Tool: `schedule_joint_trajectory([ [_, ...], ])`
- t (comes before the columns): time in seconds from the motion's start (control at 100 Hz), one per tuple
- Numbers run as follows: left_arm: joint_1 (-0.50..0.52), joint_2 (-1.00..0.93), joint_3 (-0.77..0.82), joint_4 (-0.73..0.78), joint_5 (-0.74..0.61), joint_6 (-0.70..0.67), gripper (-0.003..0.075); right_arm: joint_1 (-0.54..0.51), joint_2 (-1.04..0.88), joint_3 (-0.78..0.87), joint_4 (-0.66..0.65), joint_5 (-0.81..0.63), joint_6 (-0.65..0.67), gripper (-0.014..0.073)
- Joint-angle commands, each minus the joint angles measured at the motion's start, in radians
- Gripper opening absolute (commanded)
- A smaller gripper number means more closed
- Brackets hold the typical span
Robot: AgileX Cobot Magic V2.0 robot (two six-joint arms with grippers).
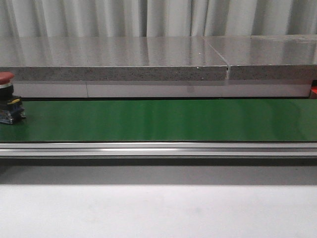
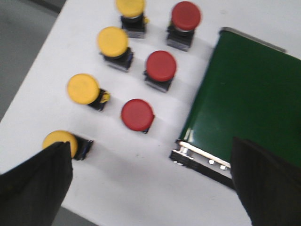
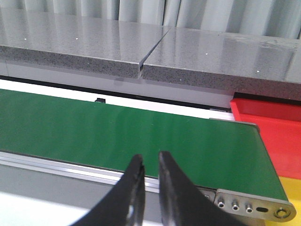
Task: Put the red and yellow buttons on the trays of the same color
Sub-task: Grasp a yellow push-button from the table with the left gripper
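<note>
Front view: 1 red button [image 1: 7, 78] on its black switch body rides the green belt [image 1: 163, 120] at the far left end; no arm shows here.

Left wrist view: the left gripper [image 2: 150, 183] hangs wide open and empty above a white table [image 2: 141, 188] beside the belt's end. Stock there: 4 yellow buttons [image 2: 83, 88] in 1 row and 3 red buttons [image 2: 138, 114] in the next, all upright and apart.

Right wrist view: the right gripper [image 3: 149, 176] is nearly closed, a narrow slit between the tips, holding nothing, poised over the belt's near rail. The red tray [image 3: 268, 127] lies at the belt's far end, with the yellow tray [image 3: 294, 188] just beside it.

Step in hand, as judged: feeding and conveying. Next, the right gripper must open, meet the red button near the trays, grasp its cap, and carry it to the red tray.
</note>
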State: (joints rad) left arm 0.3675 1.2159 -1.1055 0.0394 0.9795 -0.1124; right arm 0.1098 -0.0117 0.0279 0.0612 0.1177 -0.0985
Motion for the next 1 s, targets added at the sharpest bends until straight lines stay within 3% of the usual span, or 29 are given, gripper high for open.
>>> schedule_joint_trajectory([
  [0.0,0.082,-0.068,0.05,0.014,-0.098,-0.061,0.0662,0.002,-0.018,-0.015,-0.008,-0.081,-0.002,0.0099],
  [0.16,0.2,-0.101,0.168,0.015,-0.166,-0.091,0.0662,0.002,-0.018,-0.015,-0.008,-0.081,-0.002,0.0099],
  [0.3,0.24,-0.096,0.252,0.023,-0.241,-0.136,0.0662,0.002,-0.018,-0.015,-0.008,-0.081,-0.002,0.0099],
  [0.51,0.271,-0.088,0.296,0.095,-0.308,-0.222,0.0662,0.002,-0.018,-0.015,-0.008,-0.081,-0.002,0.0099],
  [0.99,0.271,0.15,0.29,0.098,-0.425,-0.248,0.0662,0.002,-0.018,-0.015,-0.008,-0.081,-0.002,0.0099],
])
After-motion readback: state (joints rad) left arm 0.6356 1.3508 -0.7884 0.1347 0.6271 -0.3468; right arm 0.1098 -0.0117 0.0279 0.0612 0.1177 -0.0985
